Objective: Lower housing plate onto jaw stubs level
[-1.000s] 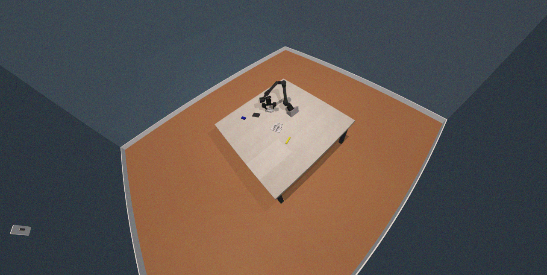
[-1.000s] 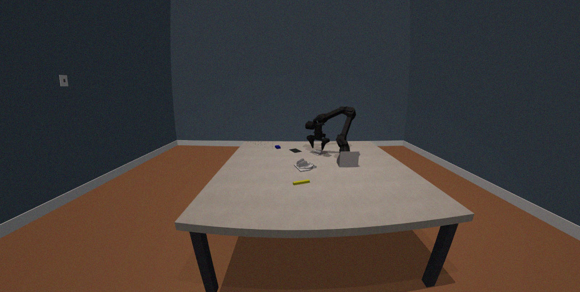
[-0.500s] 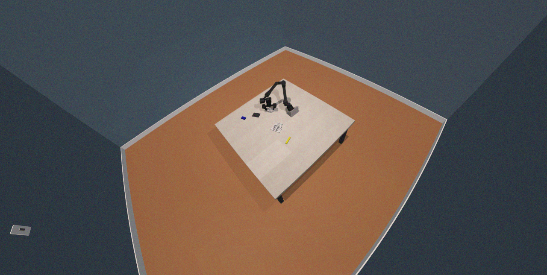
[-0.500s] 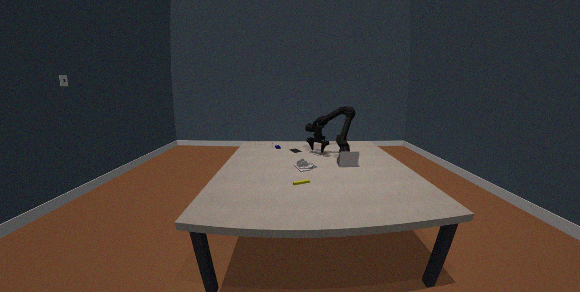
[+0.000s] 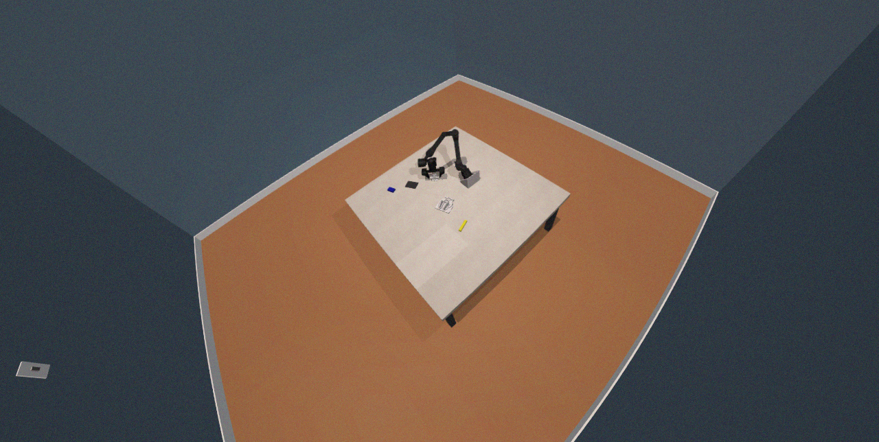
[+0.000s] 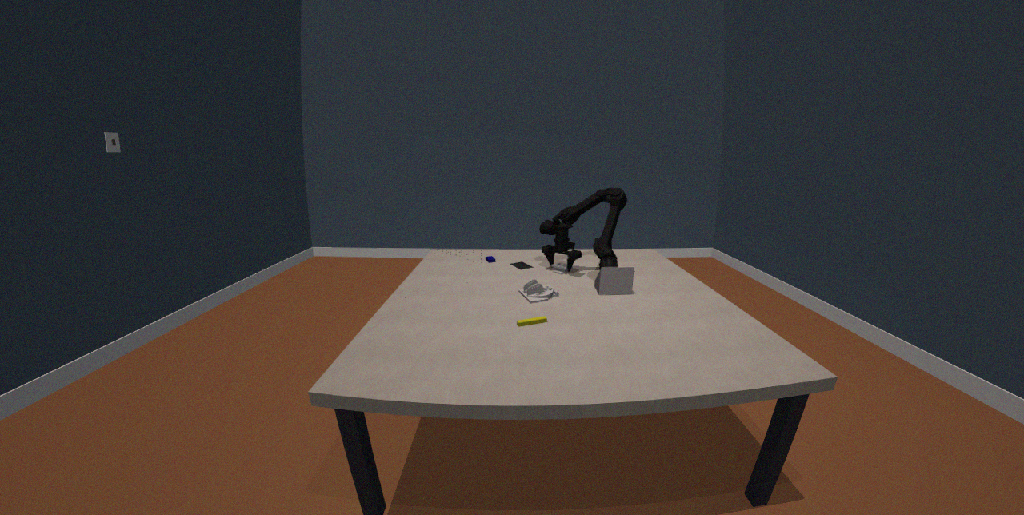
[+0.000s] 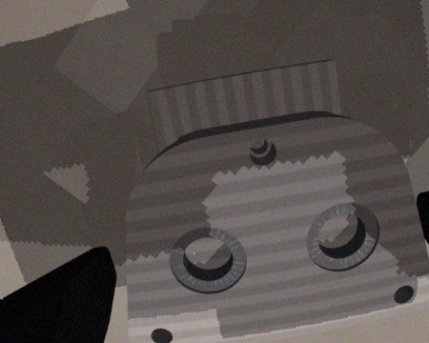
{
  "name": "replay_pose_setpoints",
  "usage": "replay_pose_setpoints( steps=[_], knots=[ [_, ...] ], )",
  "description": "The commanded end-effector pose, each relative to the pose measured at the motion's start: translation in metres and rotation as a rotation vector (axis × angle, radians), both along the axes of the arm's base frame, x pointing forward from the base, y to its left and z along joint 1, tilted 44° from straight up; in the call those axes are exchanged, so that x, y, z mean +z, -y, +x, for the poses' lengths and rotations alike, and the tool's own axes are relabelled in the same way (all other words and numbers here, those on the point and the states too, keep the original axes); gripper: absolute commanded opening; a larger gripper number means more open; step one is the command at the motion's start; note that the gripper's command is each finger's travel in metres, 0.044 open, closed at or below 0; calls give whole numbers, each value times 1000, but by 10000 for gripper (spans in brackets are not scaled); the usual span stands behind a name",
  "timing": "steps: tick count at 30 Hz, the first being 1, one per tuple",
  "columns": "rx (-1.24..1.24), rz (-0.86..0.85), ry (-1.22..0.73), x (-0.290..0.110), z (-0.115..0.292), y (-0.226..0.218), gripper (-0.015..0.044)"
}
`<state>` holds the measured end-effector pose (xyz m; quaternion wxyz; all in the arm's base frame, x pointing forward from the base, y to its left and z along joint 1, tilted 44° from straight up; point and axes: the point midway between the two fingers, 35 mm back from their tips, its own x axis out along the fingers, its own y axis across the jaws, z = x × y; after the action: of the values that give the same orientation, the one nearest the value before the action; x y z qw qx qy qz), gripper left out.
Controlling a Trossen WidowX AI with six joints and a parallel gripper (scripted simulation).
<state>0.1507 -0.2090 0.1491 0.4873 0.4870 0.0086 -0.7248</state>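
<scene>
The housing plate (image 7: 272,291) (image 6: 558,269) is pale grey, with a rounded edge, two ringed holes, three small holes and a ribbed strip along its far edge. It lies on the table beneath my gripper (image 7: 264,223) (image 5: 433,176) (image 6: 560,268). My gripper is open, with one black fingertip on each side of the plate and nothing held. The fingertips are low, close to the plate's height. The base with the two jaws (image 5: 445,204) (image 6: 538,293) stands apart from the plate, nearer the table's middle. The pins and stubs are too small to make out.
A grey upright panel (image 5: 470,179) (image 6: 616,281) stands by the arm's base. A yellow bar (image 5: 463,225) (image 6: 532,321) lies beyond the jaws. A dark flat square (image 5: 411,184) (image 6: 522,265) and a small blue block (image 5: 391,189) (image 6: 490,259) lie to the left of the gripper.
</scene>
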Motion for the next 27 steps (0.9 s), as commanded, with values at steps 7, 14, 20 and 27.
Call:
replay_pose_setpoints(
  steps=[7,14,20,27],
  knots=[
    [4,4,0,-1,0,0,440],
    [4,4,0,-1,0,0,440],
    [0,0,0,0,0,0,413],
    [0,0,0,0,0,0,367]
  ],
)
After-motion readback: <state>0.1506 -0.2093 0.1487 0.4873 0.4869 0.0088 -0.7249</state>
